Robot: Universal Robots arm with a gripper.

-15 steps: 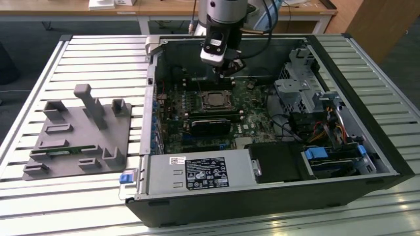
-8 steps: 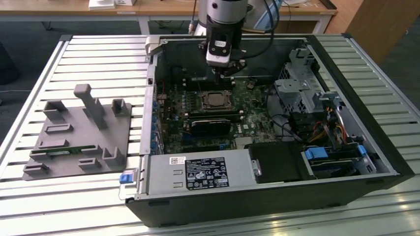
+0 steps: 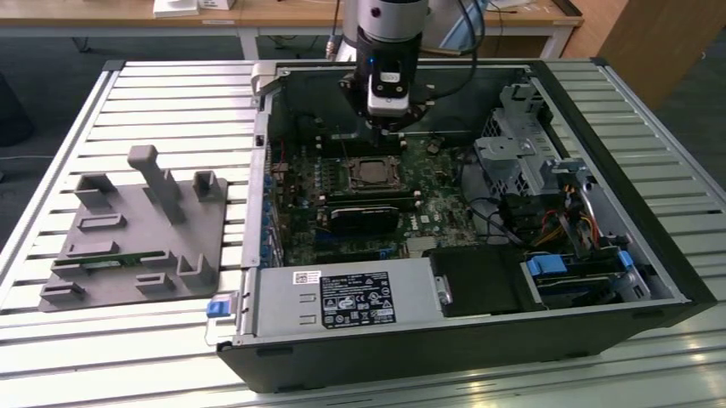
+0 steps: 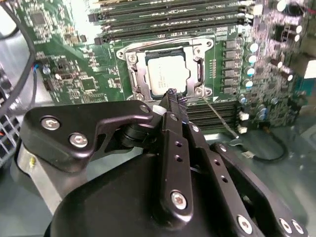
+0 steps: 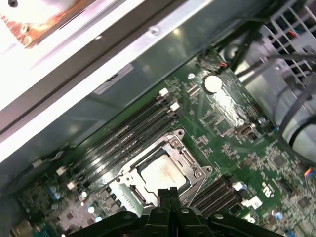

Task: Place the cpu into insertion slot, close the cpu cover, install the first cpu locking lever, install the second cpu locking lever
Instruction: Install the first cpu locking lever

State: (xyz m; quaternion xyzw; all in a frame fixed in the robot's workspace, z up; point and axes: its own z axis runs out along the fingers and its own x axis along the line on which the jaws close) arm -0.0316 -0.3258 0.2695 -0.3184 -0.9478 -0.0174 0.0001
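As I look through the second wrist view, the gripper [image 4: 171, 95] has its two black fingers pressed tight together, and nothing is held between them. Its tip hangs just over one edge of the insertion slot [image 4: 129, 58], close to a corner. The cpu [image 4: 165, 74] sits flat inside that slot, pale and shiny. The cpu cover [image 4: 139, 74] lies down around it, so I can see the chip through the big square window. A thin silver lever [image 4: 219, 114] sticks out at a slant from the corner by the gripper's tip. I cannot tell if it is hooked down. Long black slots [image 4: 163, 17] run along the far side of the slot.

In the first wrist view I see the same closed fingers over the edge of the cover, with the green board [image 5: 237, 128] all around.

In the exterior view the arm reaches down into the open computer case [image 3: 454, 357]. A gray holder [image 3: 125, 229] rests on the table [image 3: 68, 374], on the exterior view's left of the case.
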